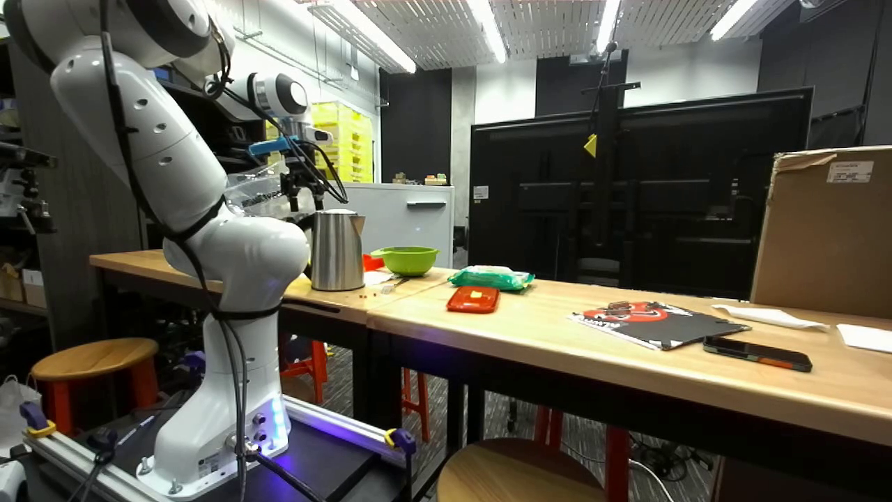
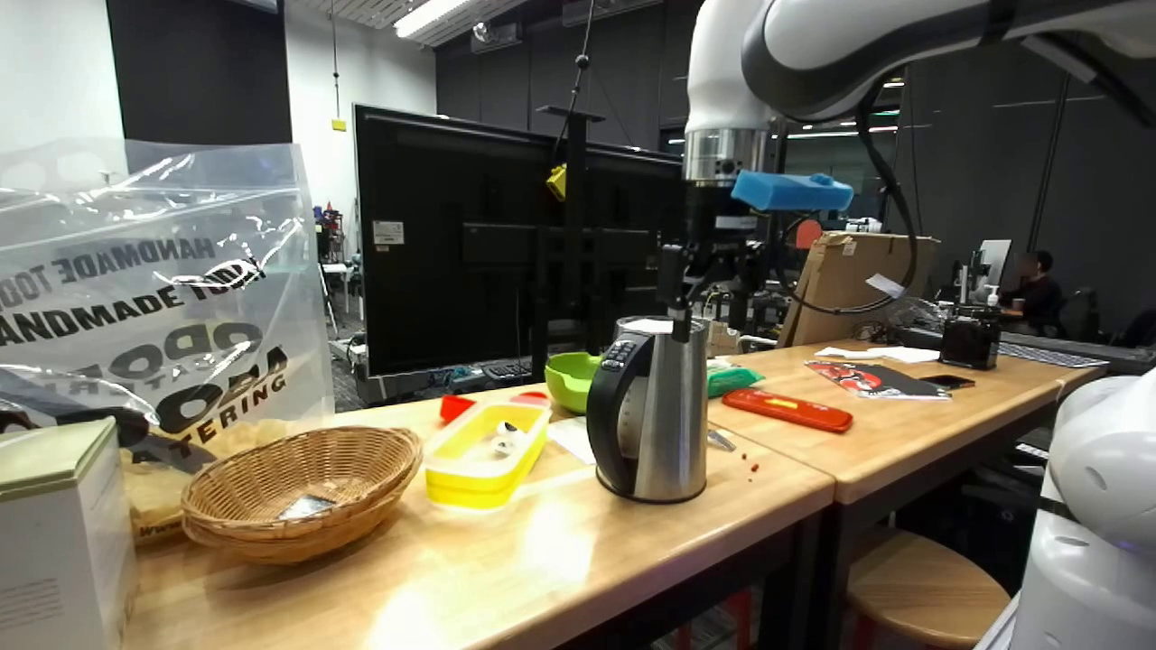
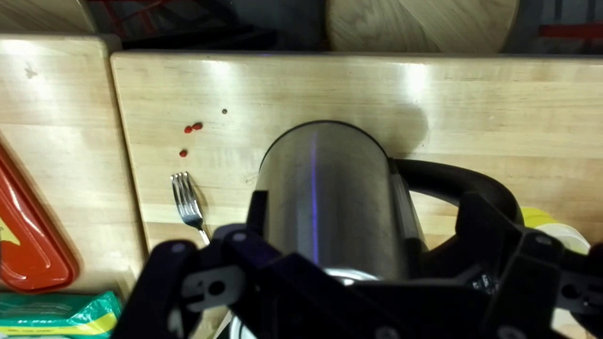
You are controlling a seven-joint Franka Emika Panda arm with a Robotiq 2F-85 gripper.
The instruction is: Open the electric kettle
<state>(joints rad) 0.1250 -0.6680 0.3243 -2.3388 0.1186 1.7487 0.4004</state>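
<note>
We see the electric kettle on the wooden bench, long axis upright, handle toward nine o'clock in an exterior view; jaws wide apart near its top; black panel beyond, at eleven.

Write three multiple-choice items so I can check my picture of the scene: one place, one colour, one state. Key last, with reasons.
1. Where does the fork lie?
A. In the wicker basket
B. Between the kettle and the red container
C. In the yellow tub

2. What colour is the bowl?
A. Blue
B. White
C. Green

3. How does the gripper stand?
A. Open
B. Shut on the fork
C. Shut, holding nothing

Key:
1 B: the wrist view shows the fork with the kettle on one side and the red container on the other.
2 C: the bowl is green in both exterior views.
3 A: the wrist view shows a wide gap between its fingers.
</note>
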